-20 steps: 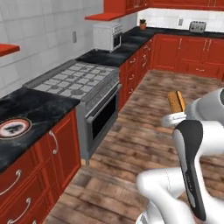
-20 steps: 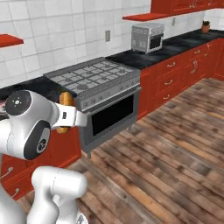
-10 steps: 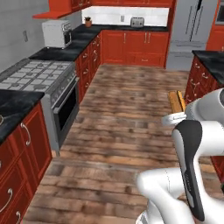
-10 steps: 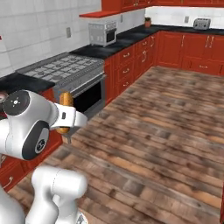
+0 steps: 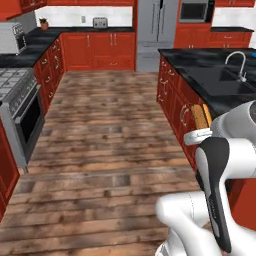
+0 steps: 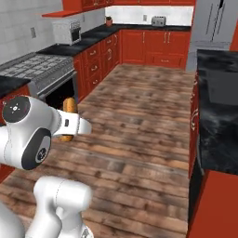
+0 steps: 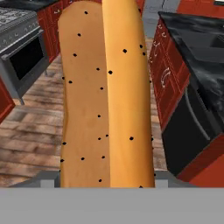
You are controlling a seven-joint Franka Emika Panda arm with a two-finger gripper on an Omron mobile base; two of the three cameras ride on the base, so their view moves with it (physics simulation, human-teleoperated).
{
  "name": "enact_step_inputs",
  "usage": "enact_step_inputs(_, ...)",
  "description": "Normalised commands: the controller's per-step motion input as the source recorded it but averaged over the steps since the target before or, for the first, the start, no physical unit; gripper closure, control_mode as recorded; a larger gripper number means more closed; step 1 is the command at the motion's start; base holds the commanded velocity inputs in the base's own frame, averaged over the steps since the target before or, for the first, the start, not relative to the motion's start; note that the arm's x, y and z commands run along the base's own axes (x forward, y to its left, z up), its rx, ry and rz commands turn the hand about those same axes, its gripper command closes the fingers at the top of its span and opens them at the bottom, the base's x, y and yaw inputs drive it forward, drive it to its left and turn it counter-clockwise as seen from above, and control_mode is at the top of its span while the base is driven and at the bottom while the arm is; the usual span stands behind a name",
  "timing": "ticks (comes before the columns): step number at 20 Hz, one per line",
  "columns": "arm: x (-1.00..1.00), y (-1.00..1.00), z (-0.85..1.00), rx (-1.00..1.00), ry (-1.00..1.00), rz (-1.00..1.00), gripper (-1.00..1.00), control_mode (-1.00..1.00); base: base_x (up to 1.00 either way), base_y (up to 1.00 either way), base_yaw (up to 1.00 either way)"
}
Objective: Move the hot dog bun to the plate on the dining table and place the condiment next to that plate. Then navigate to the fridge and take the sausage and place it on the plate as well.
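The gripper (image 5: 200,131) is clamped part-open on the bun (image 7: 107,94) — carried upright, clear of the counters — presumably in transit to the plate.

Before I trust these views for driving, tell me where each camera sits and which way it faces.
Left base view: behind the arm's left, facing the fridge; arm lower right.
Right base view: behind its right, facing the back counters; arm lower left.
Hand view: along the gripper, close on the hot dog bun.
All three share the bun.
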Motion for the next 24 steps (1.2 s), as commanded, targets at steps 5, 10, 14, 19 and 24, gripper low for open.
enact_step_inputs(5,0.00,0.00,0.00,0.00,0.00,0.00,1.00,1.00,-0.73,-0.83,-0.33)
enact_step_inputs(10,0.00,0.00,0.00,0.00,0.00,0.00,1.00,1.00,0.00,-1.00,-0.19)
enact_step_inputs(14,0.00,0.00,0.00,0.00,0.00,0.00,1.00,1.00,0.22,-1.00,-0.10)
enact_step_inputs(19,0.00,0.00,0.00,0.00,0.00,0.00,1.00,1.00,0.22,-1.00,-0.09)
enact_step_inputs(24,0.00,0.00,0.00,0.00,0.00,0.00,1.00,1.00,0.35,-1.00,-0.08)
